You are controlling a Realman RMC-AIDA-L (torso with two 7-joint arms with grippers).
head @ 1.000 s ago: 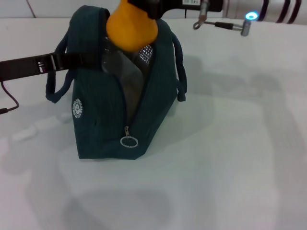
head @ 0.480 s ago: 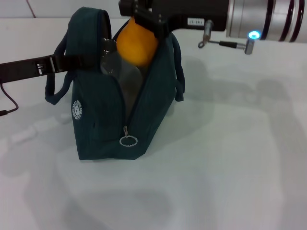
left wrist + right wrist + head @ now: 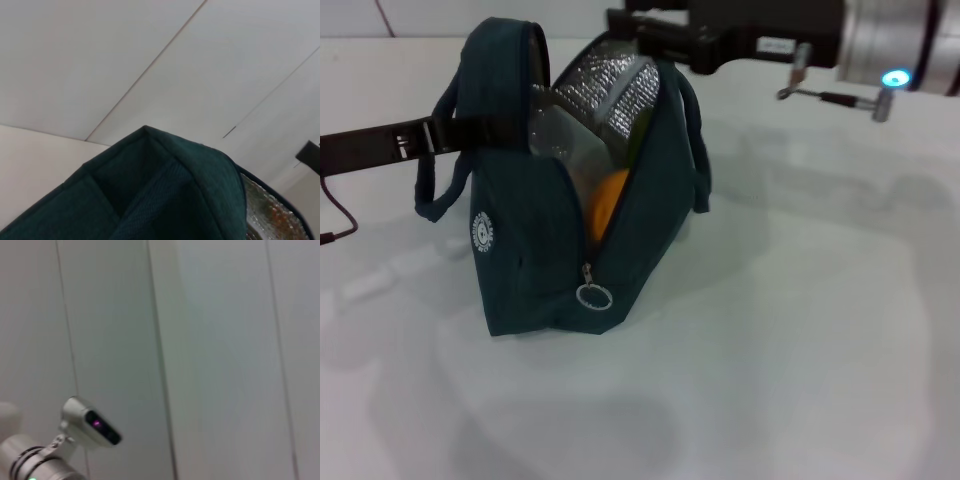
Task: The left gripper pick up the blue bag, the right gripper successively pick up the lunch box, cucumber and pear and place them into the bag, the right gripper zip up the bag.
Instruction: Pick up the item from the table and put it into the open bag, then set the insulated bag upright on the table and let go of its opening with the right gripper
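Note:
The blue bag (image 3: 535,265) stands open on the white table, its silver lining (image 3: 610,85) showing. The pear (image 3: 608,200) lies low inside the bag, seen through the open zip slit. A clear pane inside, the lunch box (image 3: 563,150), stands against the left wall. The cucumber is not clearly seen. My left gripper (image 3: 505,128) reaches in from the left, shut on the bag's left wall by the handle. My right gripper (image 3: 655,40) hovers over the bag's far top edge, empty and apart from the pear. The left wrist view shows the bag's fabric (image 3: 165,185), some silver lining and the white walls.
The ring zip pull (image 3: 592,296) hangs at the near end of the bag. A thin dark cable (image 3: 340,215) trails at the far left. White table (image 3: 800,330) stretches to the right and front. The right wrist view shows only a wall and a silver device (image 3: 90,427).
The pear went from the right gripper above the opening down into the bag. The right gripper let it go and drew back to the right. The left arm stayed still.

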